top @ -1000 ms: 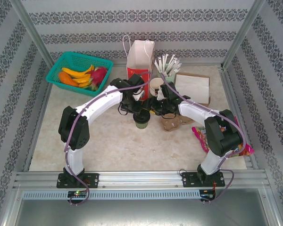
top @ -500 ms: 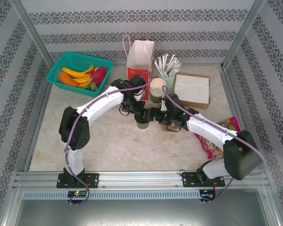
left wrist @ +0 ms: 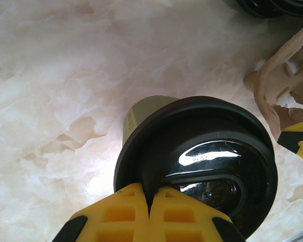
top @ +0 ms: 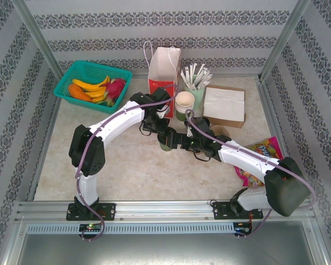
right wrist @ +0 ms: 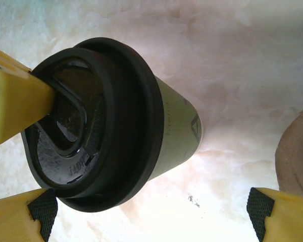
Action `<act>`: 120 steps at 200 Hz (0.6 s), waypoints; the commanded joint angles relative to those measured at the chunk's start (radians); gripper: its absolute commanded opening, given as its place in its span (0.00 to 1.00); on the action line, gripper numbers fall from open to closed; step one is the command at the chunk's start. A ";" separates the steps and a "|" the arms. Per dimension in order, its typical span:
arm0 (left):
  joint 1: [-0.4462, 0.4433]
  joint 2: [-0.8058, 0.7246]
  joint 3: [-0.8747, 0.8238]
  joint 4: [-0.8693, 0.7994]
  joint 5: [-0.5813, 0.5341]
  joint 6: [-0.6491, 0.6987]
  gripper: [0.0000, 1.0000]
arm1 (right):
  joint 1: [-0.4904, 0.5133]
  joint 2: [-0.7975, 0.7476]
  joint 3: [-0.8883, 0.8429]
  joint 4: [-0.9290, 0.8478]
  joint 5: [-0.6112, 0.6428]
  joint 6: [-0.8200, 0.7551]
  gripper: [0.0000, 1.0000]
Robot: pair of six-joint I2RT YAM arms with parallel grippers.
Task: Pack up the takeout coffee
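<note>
Right now your small green paper cup with the round black plastic lid (top: 165,143) stands upright on the pale marbled table (top: 127,171), about mid-table and just nearer than the white-and-red paper bag (top: 164,69). Your left gripper (left wrist: 149,196) is closed, its yellow fingers pressed together with nothing pinched between them and their tips resting on the lid's top. Your right gripper (right wrist: 150,210) reaches in from the right with its jaws spread wide and gripping nothing. The cup sits just ahead of the gap between them, and you cannot tell whether one pad touches the lid's rim. A brown moulded cardboard carrier (left wrist: 280,96) lies close beside the cup.
</note>
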 commanded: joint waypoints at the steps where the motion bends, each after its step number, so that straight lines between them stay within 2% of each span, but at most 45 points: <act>1: -0.020 0.089 -0.046 -0.028 -0.011 -0.008 0.00 | 0.026 0.036 -0.001 -0.023 0.101 -0.056 0.98; 76: -0.020 0.127 -0.154 0.018 0.016 -0.015 0.00 | 0.080 0.057 -0.087 -0.076 0.323 -0.080 0.94; 120: -0.020 0.146 -0.155 0.007 0.019 0.009 0.00 | 0.081 0.095 -0.087 -0.112 0.336 -0.112 0.92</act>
